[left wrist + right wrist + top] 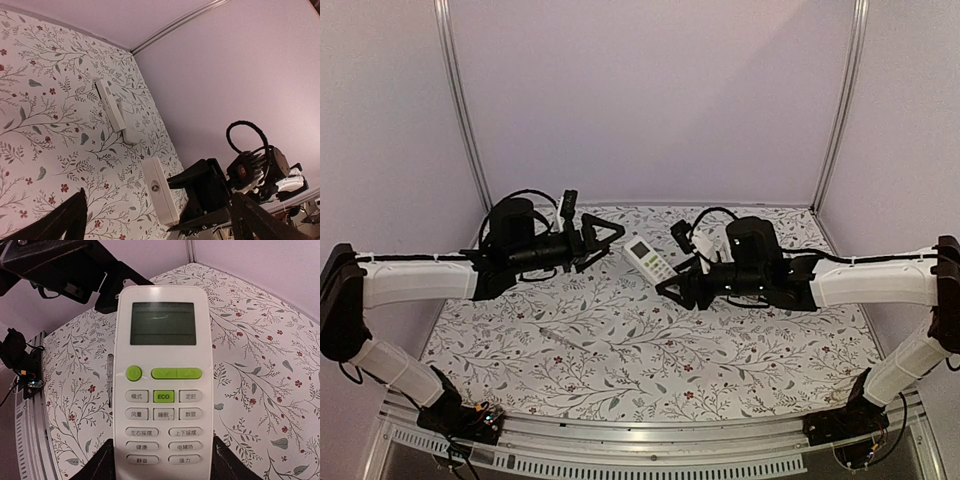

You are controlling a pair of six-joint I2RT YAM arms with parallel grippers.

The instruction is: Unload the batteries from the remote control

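Note:
My right gripper (162, 461) is shut on the lower end of a white remote control (162, 365), one finger (102, 465) on each long edge. The remote faces up, with a grey screen and green buttons, and hangs above the floral tabletop (620, 350). From above, the remote control (650, 258) points toward the left arm and the right gripper (676, 281) holds its near end. My left gripper (605, 243) stands open just left of it with nothing between its fingers. In the left wrist view the left gripper (159, 195) faces the remote's (161, 192) end edge-on. The batteries are out of view.
A second white remote (111, 106) lies near the back wall with a small white piece (131, 136) beside it. A thin clear pen-like tool (110, 381) lies on the tabletop left of the held remote. Lilac walls close the back and sides.

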